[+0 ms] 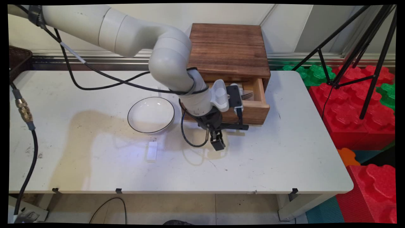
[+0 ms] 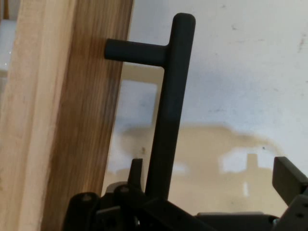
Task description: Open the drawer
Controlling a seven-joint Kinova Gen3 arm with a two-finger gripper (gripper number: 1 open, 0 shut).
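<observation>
A wooden box (image 1: 228, 50) stands at the back of the white table (image 1: 278, 164), its drawer (image 1: 255, 111) pulled out toward the front. A fork (image 1: 248, 94) lies inside the drawer. My gripper (image 1: 213, 139) points down just in front of the drawer's middle and is open. In the hand view the drawer's black bar handle (image 2: 166, 120) runs up between the fingers of my gripper (image 2: 211, 166). It passes close by the left finger (image 2: 136, 169), while the right finger (image 2: 288, 179) is far from it. The drawer front (image 2: 72, 115) fills the left side of that view.
A white bowl with a dark rim (image 1: 151, 114) sits left of the gripper, and a small white block (image 1: 152, 151) lies in front of it. Red and green foam blocks (image 1: 357, 104) and a black tripod (image 1: 364, 44) stand off the table's right side. A dark basket (image 1: 17, 60) is at the back left.
</observation>
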